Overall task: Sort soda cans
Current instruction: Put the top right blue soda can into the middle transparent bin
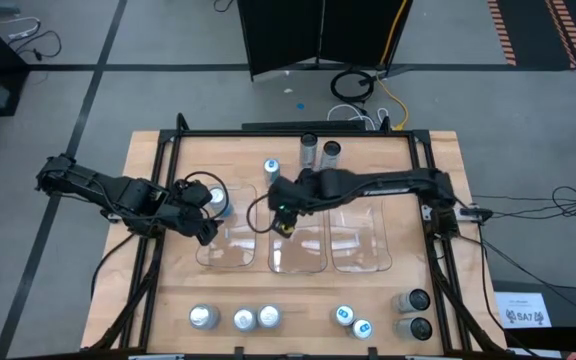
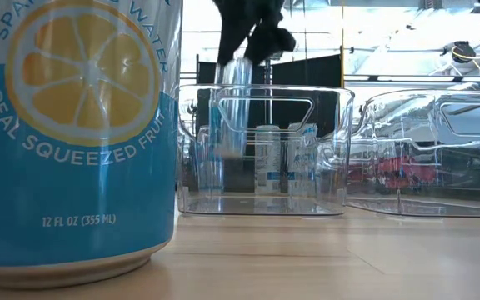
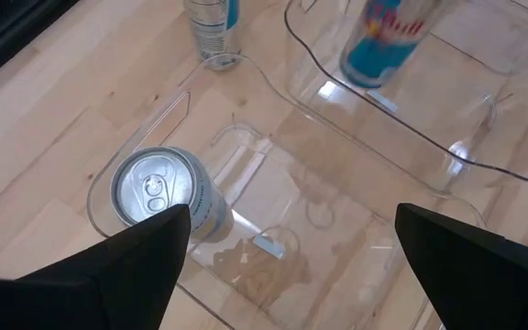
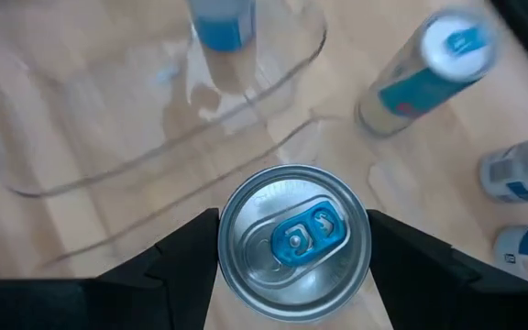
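My right gripper (image 1: 286, 207) hangs over the middle clear bin (image 1: 298, 262), shut on a silver can with a blue tab (image 4: 293, 240); in the low view this can (image 2: 235, 104) is upright, partly below the bin's rim. My left gripper (image 3: 291, 252) is open above the left bin (image 1: 208, 252), touching nothing. A silver-topped can (image 3: 159, 192) stands on its base on that bin's floor, beside one finger. My right gripper pinches the blue-tabbed can between its two fingers (image 4: 177, 261), one on each side of the can's upper wall just under the top rim (image 4: 230, 243). The fingers come from above, pointing down. The can hangs upright, lifted clear of the bin floor.
The right bin (image 1: 363, 262) holds nothing. At the far edge stand a blue-topped can (image 1: 271, 168) and two dark cans (image 1: 320, 150). Along the near edge are three silver-topped cans (image 1: 236, 318), two blue-topped (image 1: 353, 321) and two dark (image 1: 418, 313). A lemon-printed can (image 2: 73, 133) fills the low view's left.
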Robot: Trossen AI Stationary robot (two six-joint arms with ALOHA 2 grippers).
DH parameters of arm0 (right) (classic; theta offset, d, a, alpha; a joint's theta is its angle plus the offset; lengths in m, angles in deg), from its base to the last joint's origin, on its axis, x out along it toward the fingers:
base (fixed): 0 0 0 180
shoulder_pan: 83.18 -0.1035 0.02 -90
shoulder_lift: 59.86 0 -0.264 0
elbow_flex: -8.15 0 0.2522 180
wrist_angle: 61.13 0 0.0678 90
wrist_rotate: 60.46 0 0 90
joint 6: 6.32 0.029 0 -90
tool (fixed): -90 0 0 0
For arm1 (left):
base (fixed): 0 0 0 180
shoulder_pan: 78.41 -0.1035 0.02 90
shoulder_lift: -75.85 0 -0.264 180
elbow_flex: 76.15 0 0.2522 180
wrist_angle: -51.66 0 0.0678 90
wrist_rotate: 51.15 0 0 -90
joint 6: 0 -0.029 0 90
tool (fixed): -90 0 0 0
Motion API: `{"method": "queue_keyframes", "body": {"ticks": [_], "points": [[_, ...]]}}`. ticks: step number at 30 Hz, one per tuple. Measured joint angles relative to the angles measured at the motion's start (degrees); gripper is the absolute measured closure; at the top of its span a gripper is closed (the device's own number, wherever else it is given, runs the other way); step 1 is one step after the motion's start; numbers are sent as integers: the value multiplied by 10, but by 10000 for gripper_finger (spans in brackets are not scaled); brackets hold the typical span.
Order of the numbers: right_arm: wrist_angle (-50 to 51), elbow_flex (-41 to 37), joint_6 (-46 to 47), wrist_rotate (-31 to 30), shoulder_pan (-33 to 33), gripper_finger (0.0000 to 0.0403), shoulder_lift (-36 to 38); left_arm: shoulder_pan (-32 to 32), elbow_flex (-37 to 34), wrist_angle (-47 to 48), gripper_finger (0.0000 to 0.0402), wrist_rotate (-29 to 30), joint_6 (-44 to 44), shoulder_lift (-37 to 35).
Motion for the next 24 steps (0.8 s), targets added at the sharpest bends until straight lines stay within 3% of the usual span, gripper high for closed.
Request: {"method": "queue_keyframes", "body": {"ticks": [7,24], "points": [[-8,0,-19,-24,11,165,-35,0,0,0,9,0,0,0],[-21,0,-42,-14,33,165,-76,0,0,0,9,1,0,0]]}}
